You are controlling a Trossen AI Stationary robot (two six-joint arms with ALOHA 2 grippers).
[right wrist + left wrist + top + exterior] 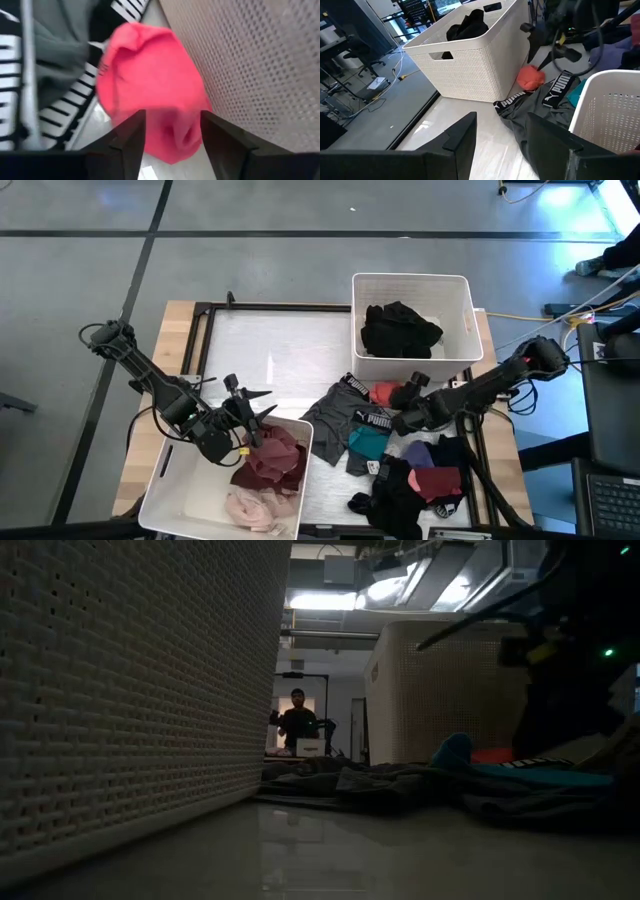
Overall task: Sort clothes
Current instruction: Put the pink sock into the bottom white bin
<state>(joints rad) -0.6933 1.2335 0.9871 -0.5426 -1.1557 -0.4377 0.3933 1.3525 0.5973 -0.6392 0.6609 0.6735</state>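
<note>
The clothes lie in a loose pile at the table's near right: a grey garment (335,415), a teal one (368,442), a purple one (420,452) and black ones (405,492). A red garment (385,392) lies at the pile's far edge, beside the far white bin (410,280). My right gripper (172,145) slants down onto it, open, one finger on each side of the red cloth (150,85). My left gripper (255,408) hangs open with nothing between its fingers, over the far edge of the near white bin (170,480). My right gripper comes at the red garment slanting down from the table's right, its two fingers (127,142) flanking the garment's near part (172,127). The garment lies on the table against the grey one. I cannot tell whether the fingers touch the cloth.
The far bin holds black clothes (400,330); the near bin holds maroon (272,460) and pale pink clothes (255,508). Bare tabletop (270,350) lies between the bins. A person (297,720) stands far back in the room.
</note>
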